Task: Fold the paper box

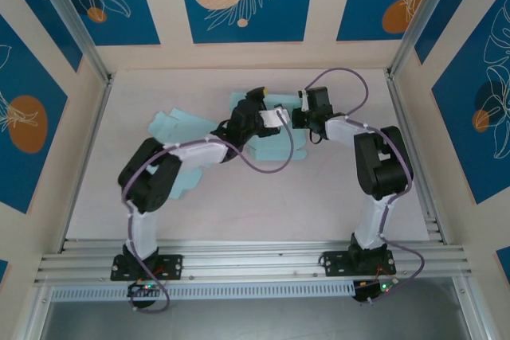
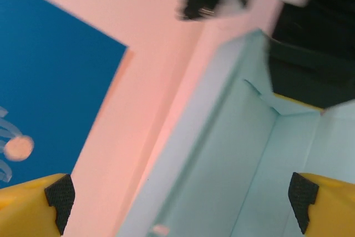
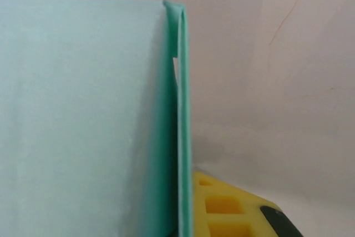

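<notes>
Two arms reach in to the far middle of the table [image 1: 239, 212], and your box [image 1: 267, 149] lies there beneath and between their wrists, pale teal, with separate flat box blanks spread out to the left under the left arm.

Your left gripper [image 1: 261, 96] is high over the middle of the box's far part. From the left wrist you see its yellow fingers with their black pads [image 2: 60, 197] standing wide apart, nothing clasped between them, and the box's inner panels and a folded corner lie in front of the gap.

Your right gripper [image 1: 301, 117] sits just beside the left one, at the box's far right edge. From the right wrist, an upright wall of the box fills the left side, its folded edge running down the middle, and one yellow finger [image 3: 222, 206] is right up against that edge. The other finger is hidden behind the wall, so you cannot tell whether the wall is pinched or merely touched.
</notes>
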Controlling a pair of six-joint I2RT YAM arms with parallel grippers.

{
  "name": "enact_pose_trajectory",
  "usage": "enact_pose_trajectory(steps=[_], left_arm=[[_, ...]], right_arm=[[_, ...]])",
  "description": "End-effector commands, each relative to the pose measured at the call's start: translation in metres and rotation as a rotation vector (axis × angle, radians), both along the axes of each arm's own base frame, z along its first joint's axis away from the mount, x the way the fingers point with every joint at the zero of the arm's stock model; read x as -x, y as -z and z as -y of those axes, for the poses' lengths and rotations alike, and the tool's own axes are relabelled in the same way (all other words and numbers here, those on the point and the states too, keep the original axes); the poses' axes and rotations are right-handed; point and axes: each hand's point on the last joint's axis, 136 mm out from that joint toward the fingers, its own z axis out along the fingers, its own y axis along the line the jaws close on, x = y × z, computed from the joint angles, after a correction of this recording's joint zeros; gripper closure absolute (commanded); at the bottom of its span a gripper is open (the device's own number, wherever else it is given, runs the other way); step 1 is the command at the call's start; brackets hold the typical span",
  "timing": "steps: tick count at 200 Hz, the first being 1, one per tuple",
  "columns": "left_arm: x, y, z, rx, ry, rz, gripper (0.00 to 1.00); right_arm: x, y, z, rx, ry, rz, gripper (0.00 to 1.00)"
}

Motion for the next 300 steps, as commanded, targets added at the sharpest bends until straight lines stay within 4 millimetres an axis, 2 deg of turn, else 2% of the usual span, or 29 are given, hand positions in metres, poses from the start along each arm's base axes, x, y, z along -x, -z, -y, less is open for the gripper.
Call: enact_pose_trajectory(steps=[1,19,34,61,85,113,151,177,201,245,300], left_arm=[[0.006,-0.048,-0.034,0.3,-0.202,-0.118,0.0],[0.007,-0.056,-0.072,0.449,-0.4,-0.25,0.0],[0.008,-0.045,-0.101,0.62,-0.527,-0.461,0.0],[0.011,-0.014,-0.124,0.893,-0.588,-0.835,0.0],[0.011,0.001,-0.132,1.05,-0.59,-0.911,0.0],[0.008,0.013,-0.127,1.154,-0.544,-0.985,0.0],[0.006,0.011,-0.111,1.236,-0.427,-1.022,0.0],[0.007,0.022,-0.111,1.221,-0.455,-1.038,0.0],[0.008,0.041,-0.116,1.197,-0.512,-1.05,0.0],[0.016,0.072,-0.114,1.116,-0.58,-1.081,0.0],[0.012,0.091,-0.105,1.086,-0.593,-1.104,0.0]], right_arm=[[0.008,-0.015,0.007,0.049,0.057,0.021,0.88],[0.017,-0.02,0.008,0.075,0.07,0.02,0.88],[0.024,-0.023,0.007,0.065,0.08,0.012,0.88],[0.038,-0.027,0.003,0.036,0.078,0.009,0.88],[0.049,-0.024,-0.001,0.034,0.077,0.0,0.88],[0.061,-0.02,-0.004,0.043,0.088,-0.014,0.87],[0.072,-0.015,-0.006,0.049,0.101,-0.023,0.87],[0.073,-0.013,-0.007,0.043,0.106,-0.029,0.87],[0.073,-0.013,-0.009,0.032,0.109,-0.032,0.87],[0.072,-0.013,-0.009,0.025,0.117,-0.033,0.87],[0.073,-0.013,-0.012,0.022,0.11,-0.035,0.87]])
